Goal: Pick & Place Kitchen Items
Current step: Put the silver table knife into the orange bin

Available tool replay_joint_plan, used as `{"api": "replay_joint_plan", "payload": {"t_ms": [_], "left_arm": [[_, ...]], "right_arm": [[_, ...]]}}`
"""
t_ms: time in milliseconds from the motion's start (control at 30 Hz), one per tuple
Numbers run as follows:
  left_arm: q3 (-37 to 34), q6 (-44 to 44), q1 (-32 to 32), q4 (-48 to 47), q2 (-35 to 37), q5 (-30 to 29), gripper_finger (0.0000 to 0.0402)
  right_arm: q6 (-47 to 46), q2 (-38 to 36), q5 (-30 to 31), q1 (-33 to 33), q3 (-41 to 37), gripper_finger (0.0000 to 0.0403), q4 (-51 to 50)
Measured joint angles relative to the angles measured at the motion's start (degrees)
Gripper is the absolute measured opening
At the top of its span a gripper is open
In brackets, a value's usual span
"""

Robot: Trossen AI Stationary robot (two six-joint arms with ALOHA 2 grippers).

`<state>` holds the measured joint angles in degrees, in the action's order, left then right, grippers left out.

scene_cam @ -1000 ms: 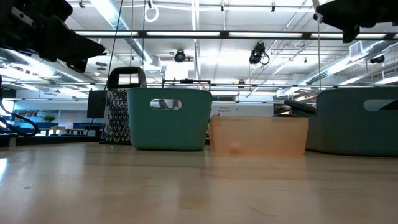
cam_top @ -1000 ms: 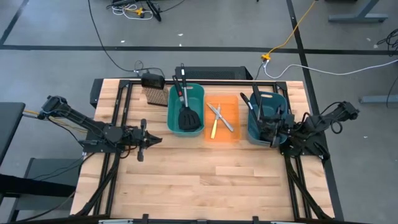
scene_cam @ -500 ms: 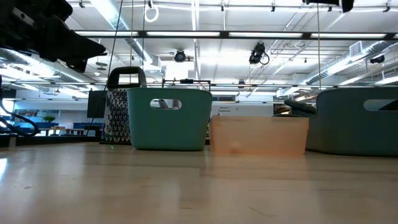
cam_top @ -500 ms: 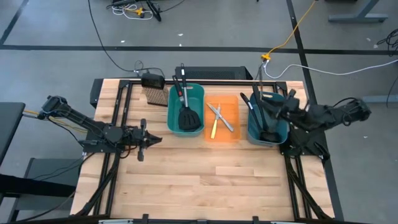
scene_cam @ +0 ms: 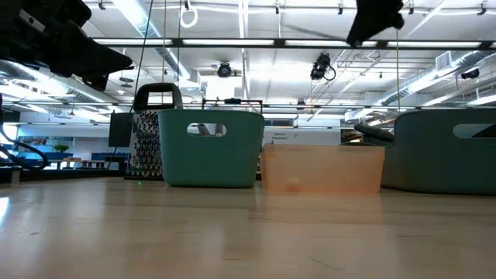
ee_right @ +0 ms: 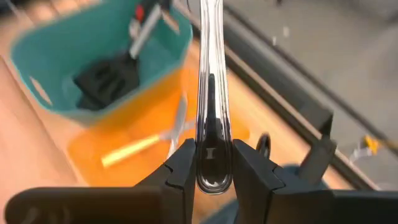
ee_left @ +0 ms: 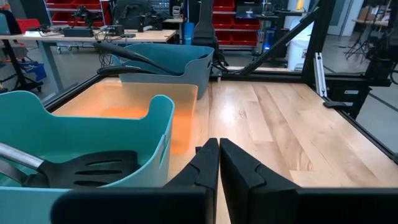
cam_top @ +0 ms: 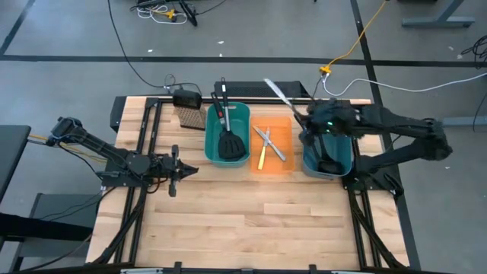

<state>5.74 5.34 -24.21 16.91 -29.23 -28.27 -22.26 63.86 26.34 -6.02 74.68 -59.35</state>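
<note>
My right gripper (cam_top: 306,118) is high above the far end of the right teal bin (cam_top: 344,156) and is shut on a slim silver table knife (cam_top: 277,93). It also shows at the top of the low view (scene_cam: 373,19). The bin holds long black ladles (cam_top: 323,144). The orange bin (cam_top: 283,169) holds a silver knife (cam_top: 271,141) and a yellow-handled knife (cam_top: 261,157). The left teal bin (cam_top: 209,141) holds black slotted spatulas (cam_top: 230,143). My left gripper (cam_top: 177,171) is shut and empty, over the table left of the bins. My right gripper pinches the silver knife's rounded handle end (ee_right: 212,169) between its two fingers. The knife sticks out at a steep angle to the fingers. It is lifted clear of the bins and points toward the table's far left.
A metal box grater with a black top (cam_top: 188,110) stands at the far edge, left of the left teal bin. Bare wood (cam_top: 251,221) stretches across the table's near half. Black frame rails (cam_top: 144,152) run along both sides.
My right gripper has risen from the near part of the right teal bin and gone toward the far edge and the table's left. It has turned so the silver knife now sticks out toward the far left, clear of the bin.
</note>
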Motion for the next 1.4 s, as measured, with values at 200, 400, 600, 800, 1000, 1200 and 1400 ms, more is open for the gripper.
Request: {"api": "replay_joint_plan", "payload": {"t_ms": [200,400,600,800,1000,1200,1400], "left_arm": [[0.0,-0.1,0.0,0.0,0.0,0.0,0.0016],[0.0,-0.1,0.0,0.0,0.0,0.0,0.0016],[0.0,-0.1,0.0,0.0,0.0,0.0,0.0016],[0.0,-0.1,0.0,0.0,0.0,0.0,0.0016],[0.0,-0.6,0.0,0.0,0.0,0.0,0.0016],[0.0,-0.7,0.0,0.3,0.0,0.0,0.0016],[0.0,-0.6,0.0,0.3,0.0,0.0,0.0016]], "right_arm": [[-1.7,9.5,-11.1,-5.8,3.9,0.0088,-9.0],[-3.0,18.1,-17.4,-9.6,4.3,0.0088,-15.4],[-3.3,26.0,-22.8,-10.9,4.3,0.0088,-12.3],[-4.1,32.2,-19.3,-11.3,4.3,0.0088,-13.9],[-6.1,35.4,-20.3,-12.4,4.3,0.0088,-11.6],[-10.6,36.8,-22.4,-13.2,4.3,0.0088,-10.7],[-14.7,36.8,-26.4,-12.3,4.3,0.0088,-10.1]]}}
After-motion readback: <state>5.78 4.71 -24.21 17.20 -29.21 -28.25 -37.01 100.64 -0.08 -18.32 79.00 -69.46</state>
